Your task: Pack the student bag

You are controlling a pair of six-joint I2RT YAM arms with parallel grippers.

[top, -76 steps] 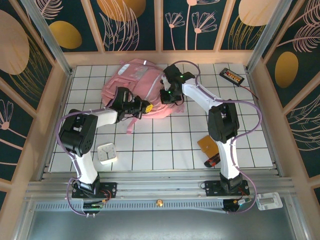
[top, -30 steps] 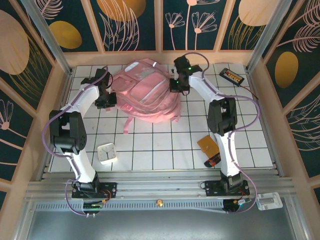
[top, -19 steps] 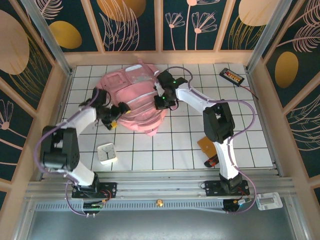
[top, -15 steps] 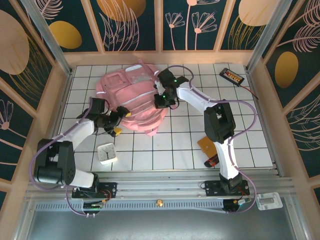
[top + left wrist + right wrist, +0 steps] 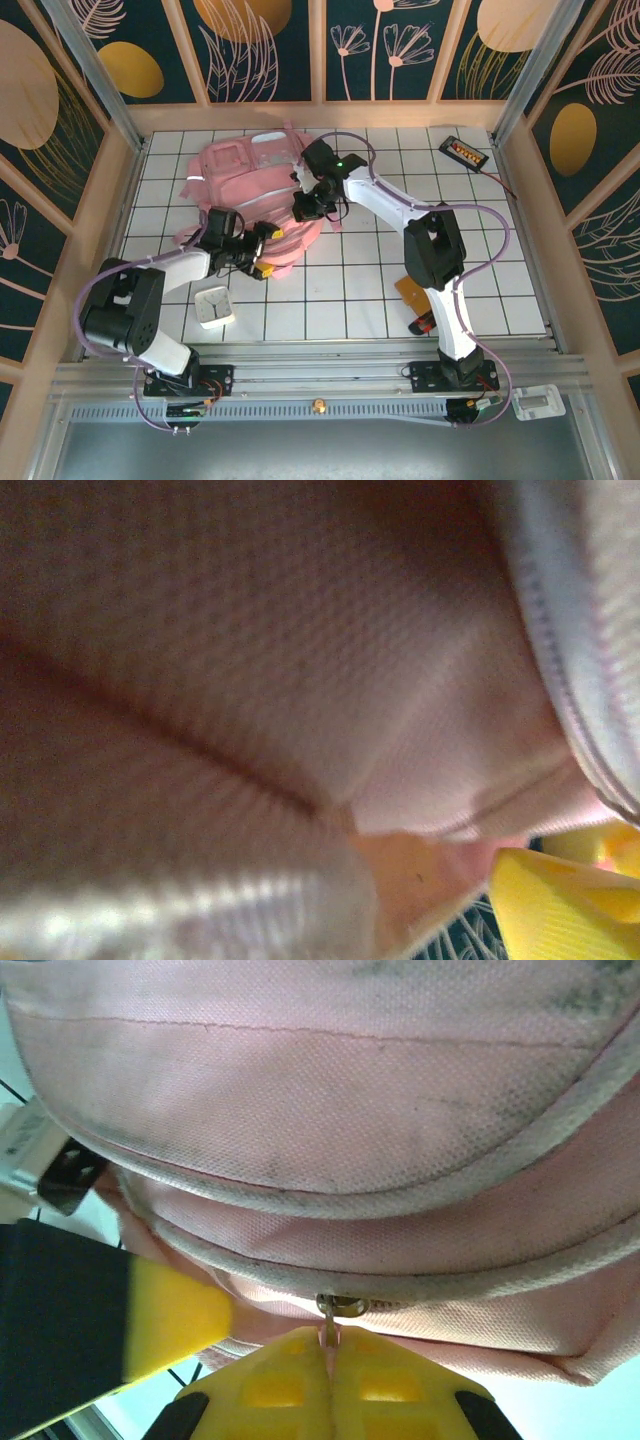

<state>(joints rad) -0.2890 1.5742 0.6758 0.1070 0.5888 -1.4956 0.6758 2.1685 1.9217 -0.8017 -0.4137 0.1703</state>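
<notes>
student bag: large pink backpack (image 5: 245, 172), woven fabric with pale piping, lying flat on the far-left part of the white gridded surface (image 5: 360, 270); the near end is bunched up toward the arms
bag, close: pink weave and pale piping seams in the right wrist view (image 5: 350, 1110); blurred pink fabric right against the left wrist camera (image 5: 250, 680)
right pincer: (image 5: 306, 207) over the bag's right side; yellow pads (image 5: 270, 1390) pressed together (image 5: 330, 1345), holding a small metal zipper pull (image 5: 332, 1312)
zipper pull: hangs from the zip line under the piping, tab pinched between the pads
left pincer: (image 5: 262, 250) at the bag's near edge, touching the fabric; fingers look spread wide, one yellow tip (image 5: 560, 900) low right in its own view; cannot tell if any fabric is gripped
left finger, from the right wrist: black finger with yellow pad (image 5: 165, 1315), just beside the bag's underside
other items: small white square object (image 5: 213, 306) near the left arm; flat orange-brown piece (image 5: 413, 291) and red-and-black item (image 5: 424, 323) beside the right arm; black device with orange face (image 5: 465, 151) in the far-right corner, all well apart from the bag
</notes>
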